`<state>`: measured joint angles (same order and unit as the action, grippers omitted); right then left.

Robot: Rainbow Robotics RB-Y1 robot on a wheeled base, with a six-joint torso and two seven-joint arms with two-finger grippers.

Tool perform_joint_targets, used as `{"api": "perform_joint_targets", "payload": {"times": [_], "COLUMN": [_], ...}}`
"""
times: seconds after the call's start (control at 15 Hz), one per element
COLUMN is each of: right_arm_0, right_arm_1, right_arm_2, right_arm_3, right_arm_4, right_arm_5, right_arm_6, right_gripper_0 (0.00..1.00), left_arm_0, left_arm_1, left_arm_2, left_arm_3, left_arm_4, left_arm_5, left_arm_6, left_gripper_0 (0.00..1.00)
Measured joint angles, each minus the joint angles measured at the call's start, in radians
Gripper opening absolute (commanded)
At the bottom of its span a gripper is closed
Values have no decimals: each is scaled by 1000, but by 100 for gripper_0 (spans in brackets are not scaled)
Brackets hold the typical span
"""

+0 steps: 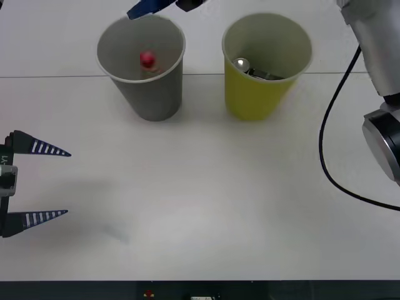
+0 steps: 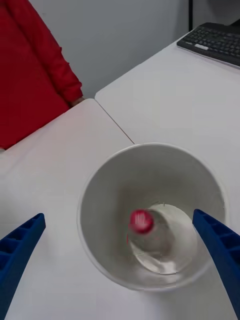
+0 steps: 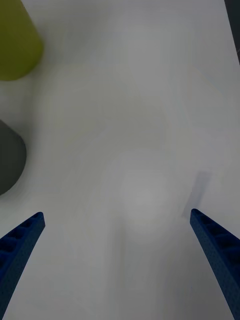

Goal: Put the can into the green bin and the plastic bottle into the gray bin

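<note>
A white surface (image 1: 200,206) stretches across the front view, with a thin seam running side to side. In the right wrist view the seam (image 2: 116,121) divides two white tops. A black keyboard (image 2: 215,42) lies on the farther one. A red sleeve (image 2: 35,70) rests at the surface's edge before a gray wall (image 2: 130,35).

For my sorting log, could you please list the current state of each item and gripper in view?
plastic bottle: inside the gray bin, red cap up
gray bin: upright on the table, holding the bottle
can: inside the green bin, silver end showing
green bin: upright beside the gray bin
right gripper: open, empty, above the gray bin
left gripper: open, empty, over bare table
</note>
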<state>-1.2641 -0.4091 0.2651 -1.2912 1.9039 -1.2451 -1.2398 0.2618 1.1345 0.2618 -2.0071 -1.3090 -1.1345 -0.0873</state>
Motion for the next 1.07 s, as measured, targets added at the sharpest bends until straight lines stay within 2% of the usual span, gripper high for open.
{"api": "perform_joint_targets", "payload": {"times": [0.27, 0.53, 0.93, 1.07], "right_arm_0": [161, 372, 719, 851], "right_arm_1": [-117, -240, -401, -433], "right_arm_2": [-12, -64, -200, -266], "right_arm_3": [-238, -510, -793, -892], "right_arm_4": [-75, -151, -296, -308], "right_arm_5": [-5, -5, -8, -11], "right_arm_6": [-2, 6, 117, 133], "right_gripper_0": [100, 100, 100, 100], "left_arm_0": [0, 0, 0, 0], "left_arm_1": [0, 0, 0, 0], "left_arm_2": [0, 0, 0, 0], "left_arm_3": [0, 0, 0, 0], "left_arm_4": [0, 0, 0, 0], "left_arm_5": [0, 0, 0, 0], "left_arm_6": [0, 0, 0, 0], "left_gripper_0": [100, 100, 100, 100]}}
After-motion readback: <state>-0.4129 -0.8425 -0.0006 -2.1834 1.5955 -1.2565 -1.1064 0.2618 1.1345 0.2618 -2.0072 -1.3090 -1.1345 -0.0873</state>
